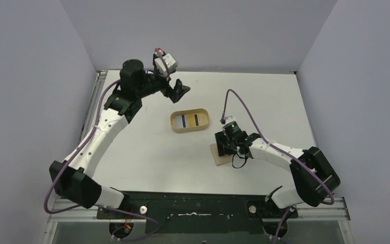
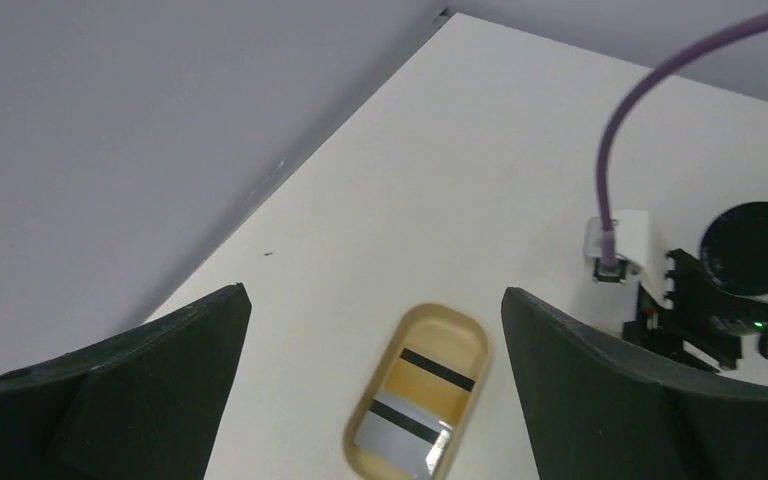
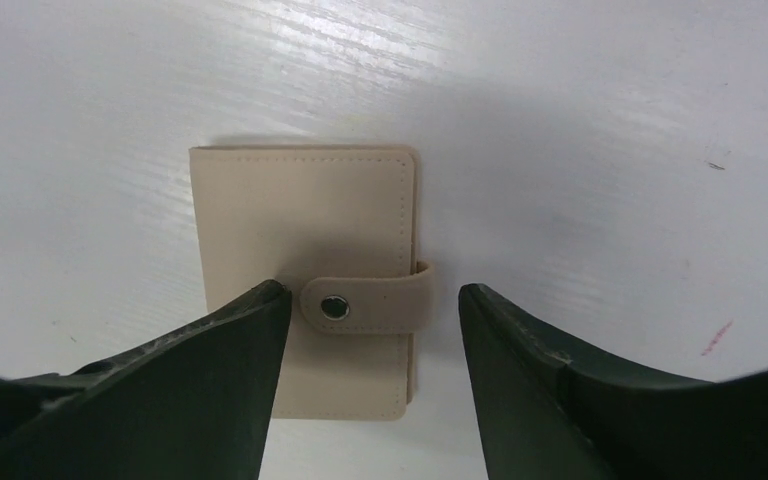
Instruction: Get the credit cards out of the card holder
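Right wrist view: card holder (image 3: 305, 215) lies flat on the tabletop (image 3: 580, 150), closed, strap (image 3: 380, 305) snapped. Right end effector (image 3: 372, 292) sits low over it, fingers partly spread either side of the strap, one overlapping the holder's near corner, nothing gripped. Left end effector (image 2: 372, 295) is raised near the far wall, spread wide, empty. Two credit cards (image 2: 400, 432) lie side by side in the oval tray (image 2: 457, 325), well apart from the holder.

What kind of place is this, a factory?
Likely a lab test booth: plain grey walls box in a white table, two black-and-white robot arms stand at its near edge, one over a small tan snap-button wallet.
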Available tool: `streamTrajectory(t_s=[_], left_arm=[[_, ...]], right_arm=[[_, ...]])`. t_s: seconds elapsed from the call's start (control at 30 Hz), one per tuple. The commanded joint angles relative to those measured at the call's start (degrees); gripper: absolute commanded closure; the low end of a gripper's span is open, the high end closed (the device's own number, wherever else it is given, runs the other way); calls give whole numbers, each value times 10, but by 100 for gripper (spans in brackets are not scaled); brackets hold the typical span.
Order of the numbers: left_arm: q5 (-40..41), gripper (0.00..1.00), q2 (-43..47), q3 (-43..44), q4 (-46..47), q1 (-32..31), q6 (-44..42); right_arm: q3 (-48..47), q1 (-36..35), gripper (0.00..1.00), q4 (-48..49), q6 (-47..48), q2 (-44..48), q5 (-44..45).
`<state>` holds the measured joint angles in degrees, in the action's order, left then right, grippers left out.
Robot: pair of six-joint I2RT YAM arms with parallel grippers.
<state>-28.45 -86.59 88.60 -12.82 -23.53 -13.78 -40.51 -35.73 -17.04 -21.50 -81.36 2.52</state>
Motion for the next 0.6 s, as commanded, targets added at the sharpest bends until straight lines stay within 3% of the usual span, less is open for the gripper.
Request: streamTrajectory(t_s=[0.0, 0.23, 0.5, 0.57], left_arm=[[17, 3, 98, -171, 154, 0, 130], [41, 3, 188, -404, 236, -54, 310], [171, 3, 111, -571, 387, -183, 456], [189, 3, 87, -579, 418, -192, 477]], right_arm=[[-10, -5, 39, 50, -5, -18, 1], [3, -6, 60, 67, -22, -27, 2], [11, -7, 98, 82, -48, -14, -20], [17, -6, 100, 94, -59, 4, -35]])
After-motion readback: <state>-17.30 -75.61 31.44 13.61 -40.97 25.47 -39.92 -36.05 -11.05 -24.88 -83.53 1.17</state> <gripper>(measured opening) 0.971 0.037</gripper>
